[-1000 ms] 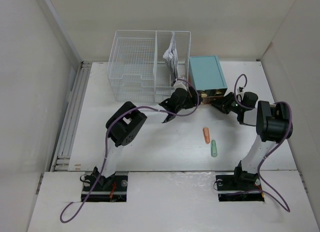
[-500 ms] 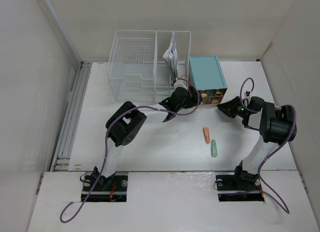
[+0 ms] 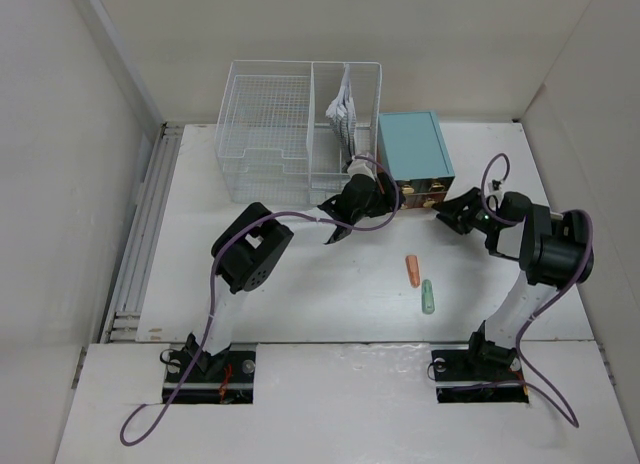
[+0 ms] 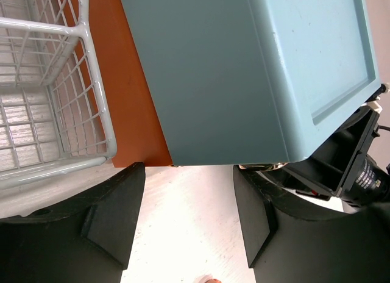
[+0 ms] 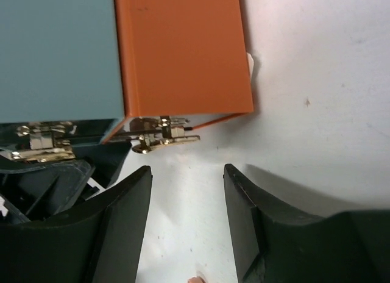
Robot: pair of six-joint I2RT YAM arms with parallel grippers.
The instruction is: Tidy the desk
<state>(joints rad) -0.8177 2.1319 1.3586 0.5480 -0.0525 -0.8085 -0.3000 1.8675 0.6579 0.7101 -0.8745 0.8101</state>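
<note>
The desk [image 3: 300,294] is a white tabletop with a grooved rail [image 3: 140,234] on its left. A teal drawer box [image 3: 413,146] stands at the back, brass handles [image 3: 425,191] on its front. My left gripper [image 3: 383,196] is at the box's front left corner, open and empty; in the left wrist view its jaws [image 4: 187,173] frame bare desk below the teal box [image 4: 244,69]. My right gripper [image 3: 452,208] is at the front right corner. It is open [image 5: 186,173] just short of a brass handle [image 5: 161,136] on the orange panel [image 5: 183,51].
A white wire basket [image 3: 290,124] with a striped cloth stands left of the box, close to the left gripper. An orange capsule-shaped piece [image 3: 413,271] and a green one [image 3: 428,296] lie mid-desk. Side walls enclose the desk.
The right gripper drew back to the right from the drawer front and opened its jaws, then edged toward the box again. The left arm has not moved.
</note>
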